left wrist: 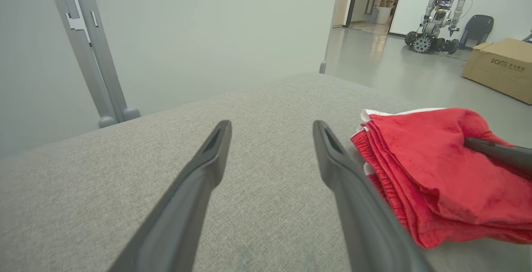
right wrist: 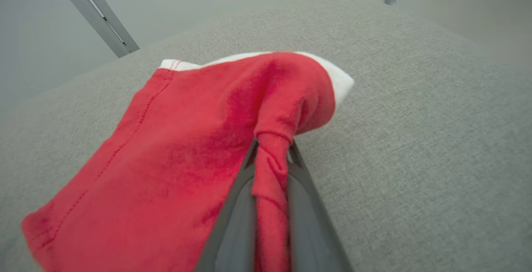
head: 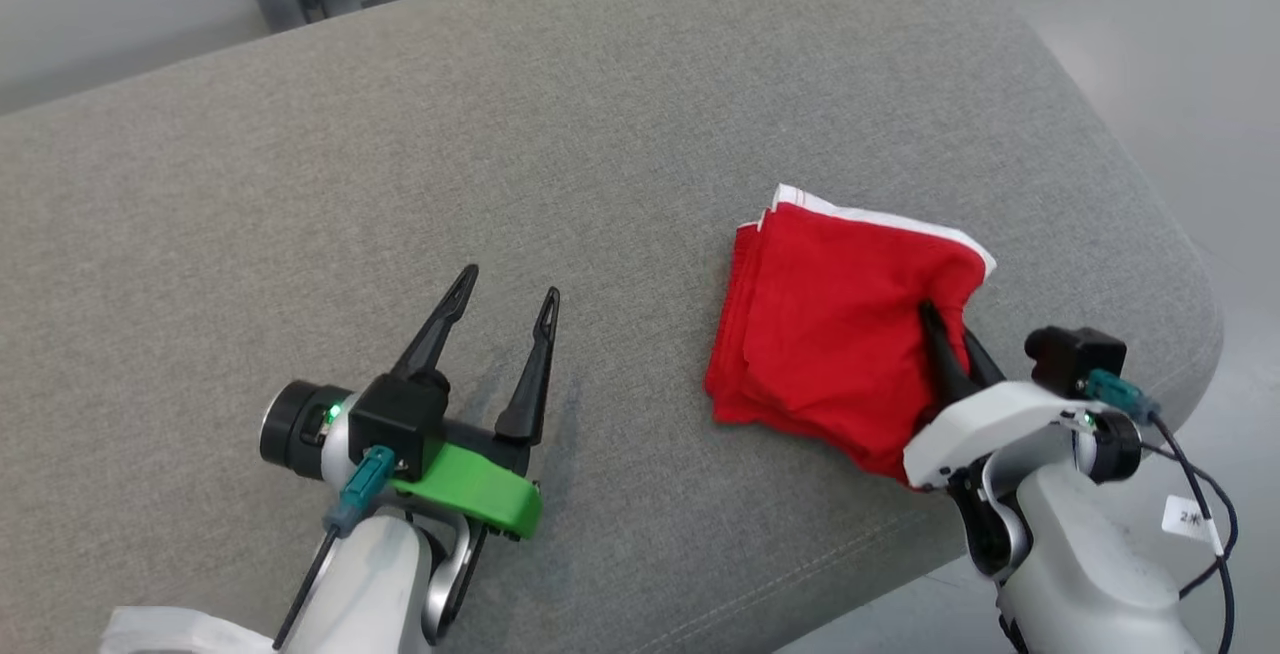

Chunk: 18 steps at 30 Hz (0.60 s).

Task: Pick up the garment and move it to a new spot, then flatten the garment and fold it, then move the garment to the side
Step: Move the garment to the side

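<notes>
The garment [head: 830,324] is red cloth with a white edge, folded into a small stack on the right part of the grey cushion [head: 560,134]. My right gripper [head: 940,319] is shut on a pinch of its near right side; in the right wrist view the red fabric [right wrist: 270,168] runs between the two fingers. To the left, my left gripper [head: 505,294] stands open over bare cushion with nothing between its fingers. From the left wrist the garment [left wrist: 436,168] lies just right of my open left gripper [left wrist: 270,128], apart from it.
The cushion's rounded right edge [head: 1200,314] and front edge lie close to the garment, with grey floor [head: 1180,54] beyond. A grey metal post [left wrist: 89,51] stands behind the cushion. Across the room are a cardboard box [left wrist: 498,68] and another wheeled robot [left wrist: 436,18].
</notes>
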{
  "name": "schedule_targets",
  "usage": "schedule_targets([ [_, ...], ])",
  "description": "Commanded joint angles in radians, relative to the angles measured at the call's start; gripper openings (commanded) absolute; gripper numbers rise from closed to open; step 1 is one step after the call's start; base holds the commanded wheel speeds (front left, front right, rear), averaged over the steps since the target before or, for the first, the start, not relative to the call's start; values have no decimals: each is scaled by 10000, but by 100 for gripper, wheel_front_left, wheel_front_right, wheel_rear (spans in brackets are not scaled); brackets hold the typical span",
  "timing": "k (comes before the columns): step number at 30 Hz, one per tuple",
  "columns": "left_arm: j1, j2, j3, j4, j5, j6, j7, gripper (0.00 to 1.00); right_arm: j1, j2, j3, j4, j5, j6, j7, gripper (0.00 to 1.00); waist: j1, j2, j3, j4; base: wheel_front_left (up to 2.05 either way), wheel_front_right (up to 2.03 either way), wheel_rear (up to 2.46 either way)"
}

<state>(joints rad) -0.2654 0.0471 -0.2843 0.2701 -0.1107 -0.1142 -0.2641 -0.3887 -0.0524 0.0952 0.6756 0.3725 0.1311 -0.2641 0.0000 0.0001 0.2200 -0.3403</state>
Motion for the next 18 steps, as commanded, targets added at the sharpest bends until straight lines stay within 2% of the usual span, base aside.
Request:
schedule_targets([
  [1,-291,68,-28,-67,171,-43,-3,100,-510,6,-49,-64,-172,-10,-5,0,0,-1,841,-7,0,0,0],
  [4,-585,73,-126,-125,394,-70,-3,100,-1190,-166,-258,-43,-551,-10,-5,0,0,-1,1383,423,0,0,0],
  [7,-889,107,-260,-201,579,-98,-3,100,-2038,-617,-528,80,-909,-10,-5,0,0,-1,2003,956,0,0,0],
  [8,-889,107,-260,-201,579,-98,-3,100,-2038,-617,-528,80,-909,-10,-5,0,0,-1,2003,956,0,0,0],
  [13,-1266,257,-437,-306,693,-150,-3,100,-3450,-1763,-873,845,-1402,-10,-3,0,0,-1,2865,1887,0,0,0],
  [18,-1452,381,-439,-488,684,-157,-2,100,-4720,-2846,-724,2127,-1783,-10,-3,0,0,-1,3410,2650,0,0,0],
])
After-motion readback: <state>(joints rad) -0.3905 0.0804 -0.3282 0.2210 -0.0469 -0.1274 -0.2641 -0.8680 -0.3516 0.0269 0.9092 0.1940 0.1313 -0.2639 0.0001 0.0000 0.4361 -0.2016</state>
